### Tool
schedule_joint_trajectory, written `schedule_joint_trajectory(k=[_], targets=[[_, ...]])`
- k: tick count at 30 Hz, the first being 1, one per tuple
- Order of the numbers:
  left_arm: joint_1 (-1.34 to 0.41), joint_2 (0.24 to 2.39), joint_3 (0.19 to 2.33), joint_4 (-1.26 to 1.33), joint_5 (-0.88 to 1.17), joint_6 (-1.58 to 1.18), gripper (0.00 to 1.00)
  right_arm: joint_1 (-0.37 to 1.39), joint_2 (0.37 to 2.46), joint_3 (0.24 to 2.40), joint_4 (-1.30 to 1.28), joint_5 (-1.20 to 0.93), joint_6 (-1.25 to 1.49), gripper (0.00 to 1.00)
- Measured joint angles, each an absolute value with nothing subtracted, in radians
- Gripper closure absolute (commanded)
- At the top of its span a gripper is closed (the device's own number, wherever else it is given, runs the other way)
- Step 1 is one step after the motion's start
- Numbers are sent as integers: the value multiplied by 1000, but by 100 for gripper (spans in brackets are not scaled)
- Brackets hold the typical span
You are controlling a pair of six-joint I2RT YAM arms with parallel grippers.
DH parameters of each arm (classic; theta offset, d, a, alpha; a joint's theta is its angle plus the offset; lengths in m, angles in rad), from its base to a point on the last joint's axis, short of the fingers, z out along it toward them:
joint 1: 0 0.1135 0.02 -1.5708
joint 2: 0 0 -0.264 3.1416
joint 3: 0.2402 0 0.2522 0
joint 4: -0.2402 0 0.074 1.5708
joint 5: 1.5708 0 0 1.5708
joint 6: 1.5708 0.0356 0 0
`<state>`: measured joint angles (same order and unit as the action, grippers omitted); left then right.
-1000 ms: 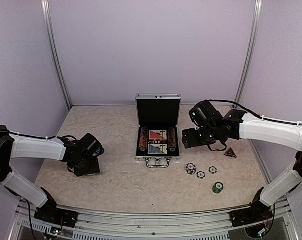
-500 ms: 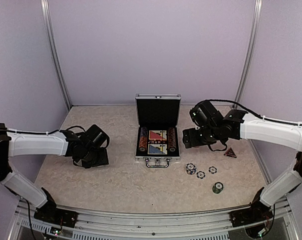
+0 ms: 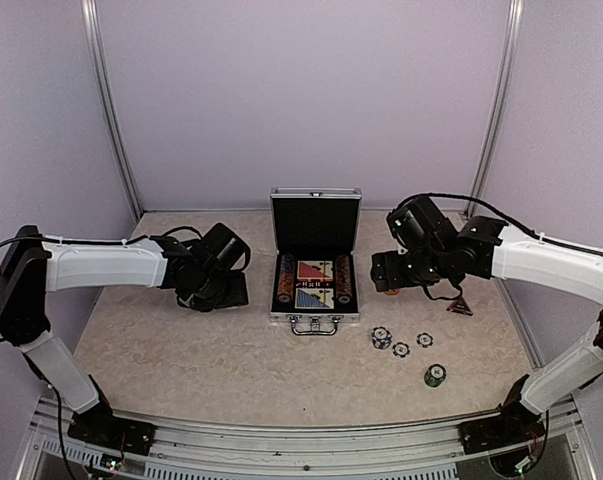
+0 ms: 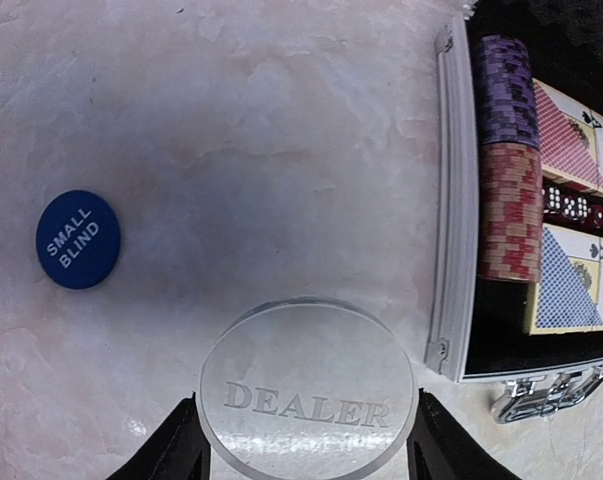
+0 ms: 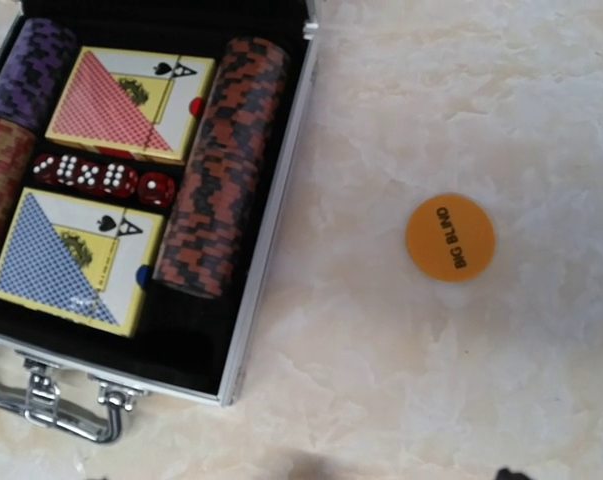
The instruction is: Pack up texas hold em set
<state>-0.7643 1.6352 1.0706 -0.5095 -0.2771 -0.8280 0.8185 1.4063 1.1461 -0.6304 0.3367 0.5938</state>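
Observation:
The silver case [image 3: 281, 318] lies open at mid-table, lid upright. It holds a red card deck [image 5: 131, 103], a blue deck [image 5: 78, 260], red dice [image 5: 101, 177] and rows of striped chips [image 5: 221, 165]. My left gripper [image 4: 306, 400] is shut on a clear round disc marked DEALER [image 4: 306, 370], just left of the case [image 4: 453, 200]. A blue SMALL BLIND disc [image 4: 77, 239] lies on the table further left. My right gripper [image 3: 383, 272] hovers right of the case, open and holding nothing, over an orange BIG BLIND disc [image 5: 449, 237].
Two loose blue-and-white chips [image 3: 401, 347], a short stack of the same and a short green chip stack [image 3: 435, 375] lie right of the case handle [image 3: 314, 327]. A dark red triangular piece [image 3: 460, 306] sits near the right wall. Purple walls close in the back and sides.
My left arm has moved a little right with the clear disc, up closer to the case. The right arm has shifted slightly right.

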Motion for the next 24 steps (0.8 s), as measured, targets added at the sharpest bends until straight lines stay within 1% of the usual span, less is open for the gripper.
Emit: schedule_joint_trajectory(k=[10, 24], targets=[[-812, 1772, 1258, -505, -262, -802, 54, 818, 1390, 1135, -639, 346, 600, 18], [-839, 1971, 1517, -515, -247, -753, 54, 818, 1389, 1130, -640, 354, 604, 18]])
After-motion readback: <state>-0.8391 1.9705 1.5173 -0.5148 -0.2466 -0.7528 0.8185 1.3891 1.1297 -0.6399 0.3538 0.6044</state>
